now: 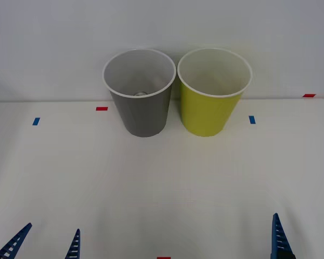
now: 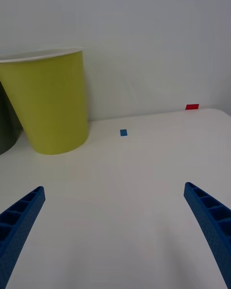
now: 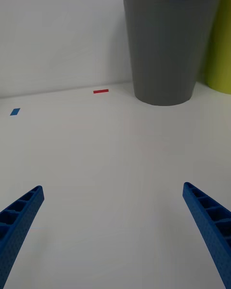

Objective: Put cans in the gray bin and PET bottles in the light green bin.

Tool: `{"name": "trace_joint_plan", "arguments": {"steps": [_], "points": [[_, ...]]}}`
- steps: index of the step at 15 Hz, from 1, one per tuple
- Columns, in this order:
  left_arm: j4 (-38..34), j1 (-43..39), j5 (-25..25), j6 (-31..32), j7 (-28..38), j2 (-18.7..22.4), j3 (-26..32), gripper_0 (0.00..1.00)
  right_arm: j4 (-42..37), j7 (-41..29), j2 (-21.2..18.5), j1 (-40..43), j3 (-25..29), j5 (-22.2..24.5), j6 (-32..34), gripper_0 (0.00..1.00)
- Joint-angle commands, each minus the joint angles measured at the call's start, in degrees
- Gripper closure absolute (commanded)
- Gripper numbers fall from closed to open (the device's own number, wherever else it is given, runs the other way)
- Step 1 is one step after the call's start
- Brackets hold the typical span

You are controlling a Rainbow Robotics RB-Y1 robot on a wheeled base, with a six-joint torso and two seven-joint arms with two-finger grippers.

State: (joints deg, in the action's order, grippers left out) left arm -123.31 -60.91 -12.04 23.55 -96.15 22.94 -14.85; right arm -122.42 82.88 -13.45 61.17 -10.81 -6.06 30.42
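Two bins stand side by side at the far edge of the white table (image 1: 162, 183), close to the pale wall behind them. The gray bin (image 1: 143, 113) is on the robot's left and the light green bin (image 1: 209, 110) on its right; their white rims nearly touch, with only a thin gap between the tapered bodies. Both stand upright with open mouths. Down inside the gray bin, by its near wall, a small silver round shape (image 1: 140, 93) shows, which looks like the top of a can, though little of it can be made out.

The left gripper (image 1: 45, 244) hangs well up at the near edge of the table on the left side, its blue ribbed fingers (image 3: 19, 221) spread wide and holding nothing. The right gripper (image 1: 303, 237) sits at the near edge on the right, fingers (image 2: 211, 221) likewise spread wide and empty. Both are well apart from the bins, with a broad stretch of bare tabletop between.

Small tape marks dot the table: a red one (image 1: 101, 108) just left of the gray bin, blue ones (image 1: 36, 121) farther out on each side, and a red one (image 1: 309, 95) near the far right corner.
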Motion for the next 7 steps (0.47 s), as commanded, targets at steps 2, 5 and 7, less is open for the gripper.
{"name": "trace_joint_plan", "arguments": {"steps": [2, 5, 7], "points": [[0.0, 0.0, 0.0, 0.0, 0.0, 0.0, 0.0, 0.0, -0.01, 0.0, 0.01, 0.0, 0.0, 0.0, -0.01, 0.0], [0.0, 0.0, 0.0, 0.0, 0.0, 0.0, 0.0, 0.0, -0.01, 0.0, 0.01, 0.0, 0.0, 0.0, -0.01, 0.0], [0.0, 0.0, 0.0, 0.0, 0.0, 0.0, 0.0, 0.0, -0.01, 0.0, 0.01, 0.0, 0.0, 0.0, -0.01, 0.0]]}}
